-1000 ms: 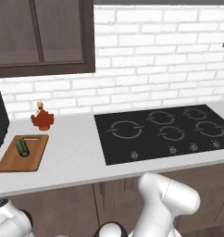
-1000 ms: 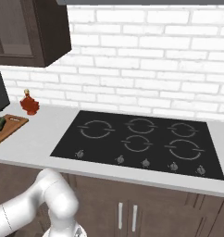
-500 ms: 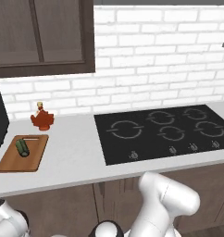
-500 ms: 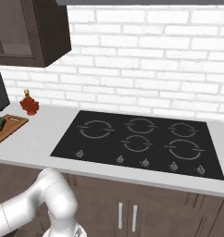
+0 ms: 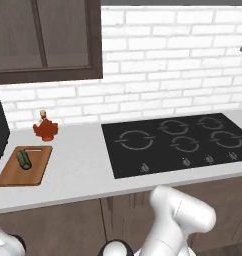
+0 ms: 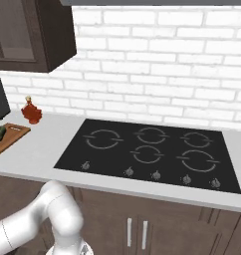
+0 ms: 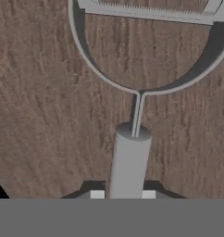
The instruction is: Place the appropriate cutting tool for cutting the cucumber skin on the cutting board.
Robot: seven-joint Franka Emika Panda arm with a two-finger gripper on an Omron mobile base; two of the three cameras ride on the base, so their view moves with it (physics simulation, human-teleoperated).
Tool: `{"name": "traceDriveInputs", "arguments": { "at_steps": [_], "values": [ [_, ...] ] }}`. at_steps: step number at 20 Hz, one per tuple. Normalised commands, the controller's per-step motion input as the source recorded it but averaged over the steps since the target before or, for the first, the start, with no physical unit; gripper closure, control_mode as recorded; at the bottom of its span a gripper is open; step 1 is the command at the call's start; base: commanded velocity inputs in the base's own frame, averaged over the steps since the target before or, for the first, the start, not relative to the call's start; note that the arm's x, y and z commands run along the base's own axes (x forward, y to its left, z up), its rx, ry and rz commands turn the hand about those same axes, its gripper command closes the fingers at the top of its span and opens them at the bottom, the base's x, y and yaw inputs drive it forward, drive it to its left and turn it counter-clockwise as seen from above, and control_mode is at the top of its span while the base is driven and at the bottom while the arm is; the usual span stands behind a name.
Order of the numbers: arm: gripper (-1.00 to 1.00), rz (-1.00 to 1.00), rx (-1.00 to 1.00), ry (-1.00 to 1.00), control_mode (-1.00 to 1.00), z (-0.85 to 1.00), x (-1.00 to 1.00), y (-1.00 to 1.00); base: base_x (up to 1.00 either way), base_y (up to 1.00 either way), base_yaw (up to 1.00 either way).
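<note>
Two fingers (image 7: 122, 194) clamped on peeler (image 7: 132, 152) handle, cucumber (image 5: 24, 159) on cutting board (image 5: 15, 174), red bottle (image 5: 45, 129) beside.

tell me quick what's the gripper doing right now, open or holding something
Gripper: closed on the peeler handle, forked head pointing away from the hand.

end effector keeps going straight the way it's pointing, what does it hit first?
Probably the brown wood-grain surface behind the grey metal peeler. The peeler's handle rises from between the end effector's tips, its forked head ahead. Distance to the wood is unclear.
</note>
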Motion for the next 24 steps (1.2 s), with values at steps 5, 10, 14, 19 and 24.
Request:
{"name": "traceDriveInputs", "arguments": {
  "at_steps": [5, 10, 14, 19, 24],
  "values": [
    [1.0, 0.0, 0.01, -0.09, -1.0, -0.06, -0.26, -0.14, 0.0, 0.0, 0.0],
    [1.0, 0.0, 0.07, 0.08, -1.0, 1.0, -0.67, -0.02, 0.0, 0.0, 0.0],
    [1.0, -0.02, 0.02, 0.09, -1.0, 1.0, -0.63, -0.39, 0.0, 0.0, 0.0],
    [1.0, -0.06, 0.0, 0.07, -1.0, 1.0, 0.11, -0.79, 0.0, 0.0, 0.0],
    [1.0, -0.08, -0.04, 0.07, -1.0, 0.91, 0.61, -0.88, 0.0, 0.0, 0.0]
  ]
}}
